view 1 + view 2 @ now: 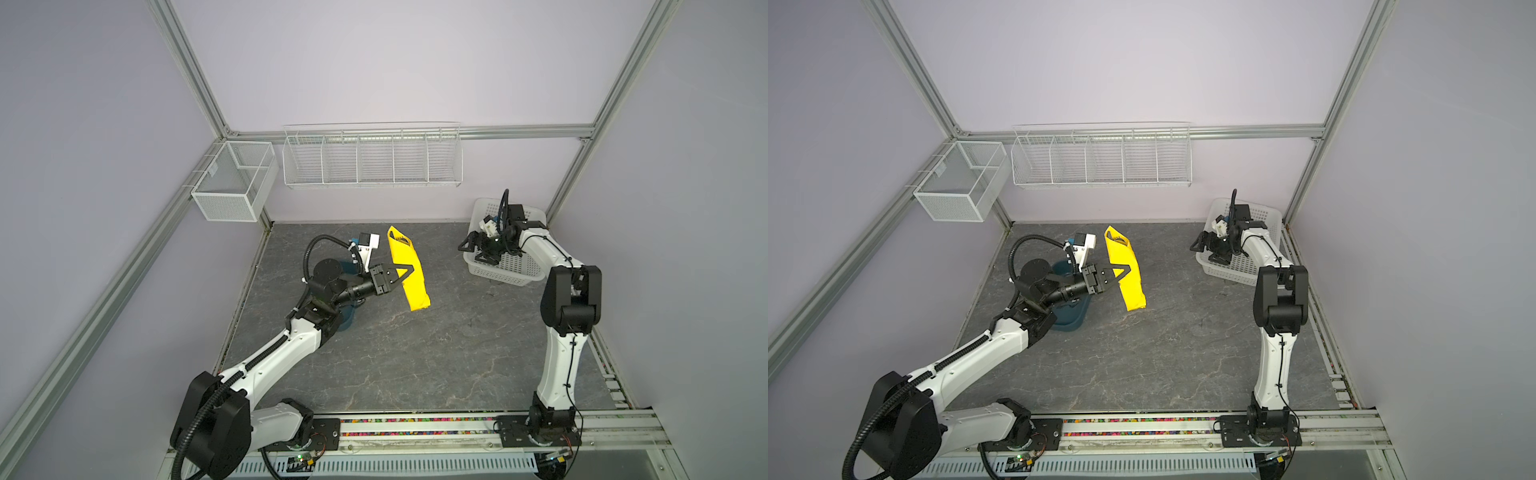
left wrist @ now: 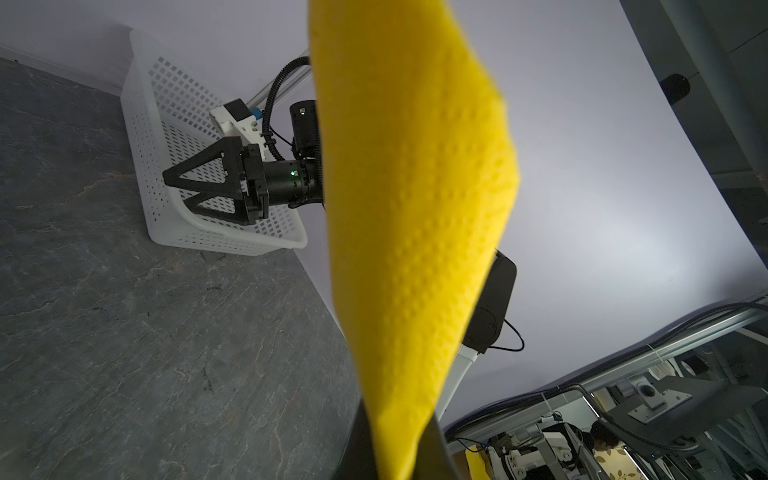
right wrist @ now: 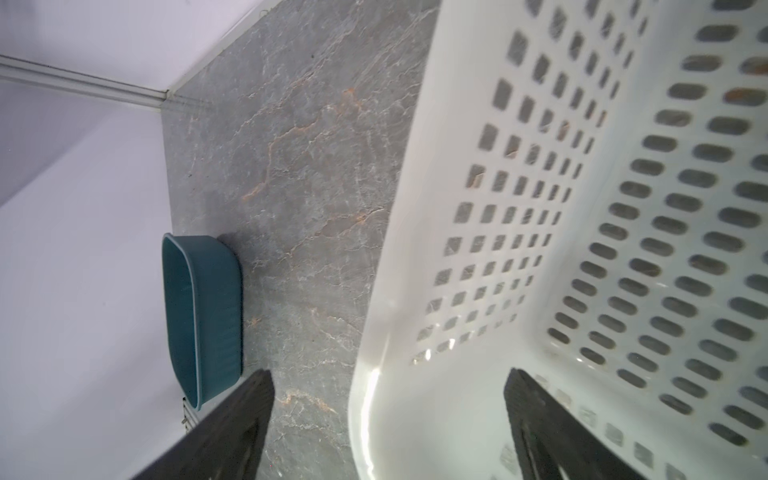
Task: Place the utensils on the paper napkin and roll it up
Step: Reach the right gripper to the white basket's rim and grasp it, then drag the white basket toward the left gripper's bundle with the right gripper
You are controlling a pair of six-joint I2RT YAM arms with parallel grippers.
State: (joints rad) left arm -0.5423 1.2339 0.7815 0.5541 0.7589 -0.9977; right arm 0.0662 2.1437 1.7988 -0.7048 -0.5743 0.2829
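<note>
The paper napkin is a long yellow roll, held off the grey table at a slant. My left gripper is shut on its middle; in the left wrist view the roll rises from between the dark jaws. The utensils are hidden; only a dark opening shows at the roll's far end. My right gripper is open and holds nothing. It straddles the near-left corner wall of the white basket.
A teal tub sits on the table under my left arm. A white wire rack and a mesh box hang on the back wall and the left frame. The white basket stands at the back right.
</note>
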